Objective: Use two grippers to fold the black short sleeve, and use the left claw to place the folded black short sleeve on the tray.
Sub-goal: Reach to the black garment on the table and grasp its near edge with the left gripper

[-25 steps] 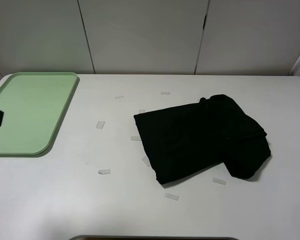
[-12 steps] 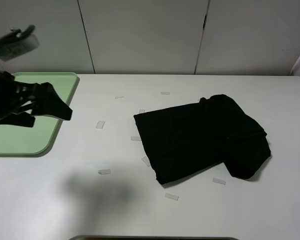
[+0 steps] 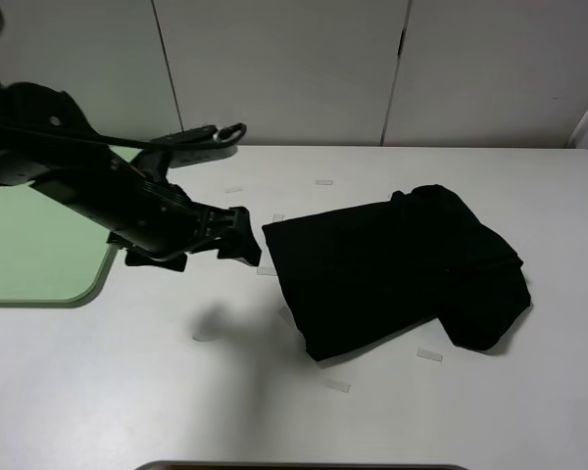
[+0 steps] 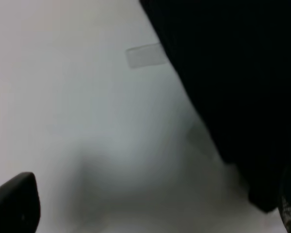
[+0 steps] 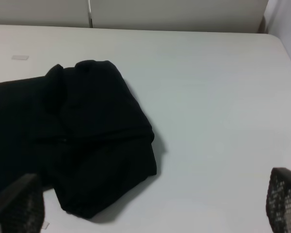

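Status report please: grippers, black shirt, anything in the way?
Left gripper open, hovering by the black short sleeve. Right gripper open, empty. Garment on table, off the tray. Nothing in the way.

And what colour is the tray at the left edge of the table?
The tray is plain pale green; the exterior high view shows it best.

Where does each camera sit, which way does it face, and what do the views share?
Exterior high: mounted high, looking down on the table, tray and black short sleeve; the left gripper and its arm show.
Left wrist: close above the table, blurred, facing the black short sleeve's edge; its fingertips in the corners.
Right wrist: farther back, facing the black short sleeve; the right gripper open.
Shared: all three see the black short sleeve.
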`<state>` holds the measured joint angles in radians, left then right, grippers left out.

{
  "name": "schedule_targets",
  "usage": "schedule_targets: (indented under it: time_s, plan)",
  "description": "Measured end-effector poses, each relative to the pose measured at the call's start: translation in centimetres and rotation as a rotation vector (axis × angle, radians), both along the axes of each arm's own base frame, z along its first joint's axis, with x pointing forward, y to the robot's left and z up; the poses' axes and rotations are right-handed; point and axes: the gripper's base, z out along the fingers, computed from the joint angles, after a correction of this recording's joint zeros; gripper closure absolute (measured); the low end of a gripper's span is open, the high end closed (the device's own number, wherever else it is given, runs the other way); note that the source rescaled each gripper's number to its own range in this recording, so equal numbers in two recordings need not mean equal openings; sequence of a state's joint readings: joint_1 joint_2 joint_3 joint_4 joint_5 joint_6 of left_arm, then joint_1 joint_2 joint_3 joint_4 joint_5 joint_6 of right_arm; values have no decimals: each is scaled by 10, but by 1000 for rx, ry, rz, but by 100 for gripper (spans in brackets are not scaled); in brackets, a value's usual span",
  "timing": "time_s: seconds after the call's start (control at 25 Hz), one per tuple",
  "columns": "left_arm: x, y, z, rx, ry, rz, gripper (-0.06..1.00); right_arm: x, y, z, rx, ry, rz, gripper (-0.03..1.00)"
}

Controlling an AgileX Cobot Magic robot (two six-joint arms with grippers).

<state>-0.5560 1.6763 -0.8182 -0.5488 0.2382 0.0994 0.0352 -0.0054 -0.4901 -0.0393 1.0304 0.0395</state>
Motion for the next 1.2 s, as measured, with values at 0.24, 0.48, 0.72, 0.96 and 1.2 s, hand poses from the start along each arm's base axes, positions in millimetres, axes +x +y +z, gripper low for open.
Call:
schedule_targets:
  time_s: [0.24,0.48,0.72,0.96,1.2]
  plan:
    - [20,-45,-23,-5,-7,-14,-4,0,0,0,0,0,0,-3]
    - [33,-81,-43,-14,11,-28,-3,0,0,0,0,0,0,-3]
    - [29,-102,-67,-14,48,8,-2,0,0,0,0,0,0,-3]
    - [29,-117,-74,-45,-31,42,-2,0,0,0,0,0,0,-3]
    - [28,-124,-78,-59,-88,50,7,0,0,0,0,0,0,-3]
